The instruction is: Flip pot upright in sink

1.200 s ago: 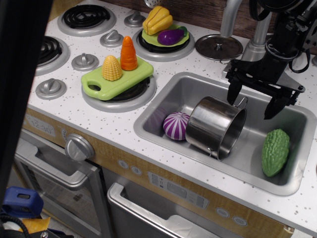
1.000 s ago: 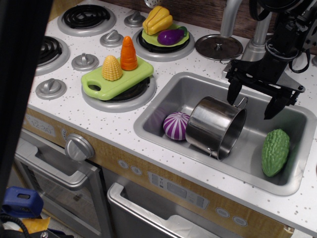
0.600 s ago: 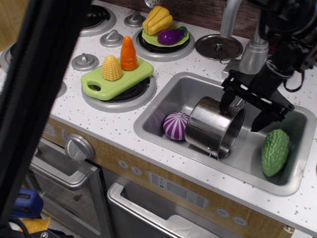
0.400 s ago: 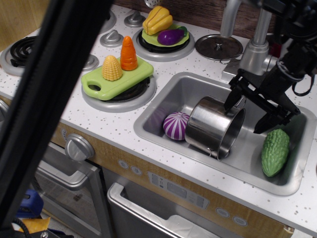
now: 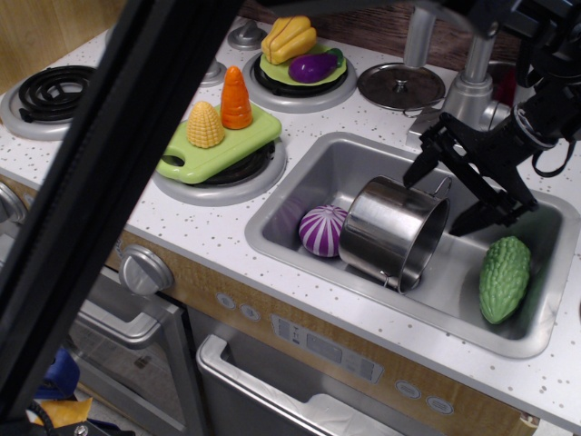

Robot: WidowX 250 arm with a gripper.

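The shiny steel pot (image 5: 392, 232) lies on its side in the grey sink (image 5: 309, 177), its mouth facing right, its base against a purple-striped ball (image 5: 323, 230). My black gripper (image 5: 439, 202) hangs open and tilted over the pot's upper right rim. One fingertip (image 5: 414, 174) is near the pot's wire handle; the other is near a green bumpy gourd (image 5: 504, 277). It holds nothing.
A flat steel lid (image 5: 400, 86) and the faucet (image 5: 472, 91) stand behind the sink. A green cutting board (image 5: 218, 143) carries corn and a carrot. A plate with yellow and purple vegetables (image 5: 300, 50) sits on a back burner. A dark bar (image 5: 109, 182) blocks the left foreground.
The gripper has dropped toward the pot's rim and tilted, staying open. The camera view has stayed the same, with the dark foreground bar sweeping right. The pot has not moved.
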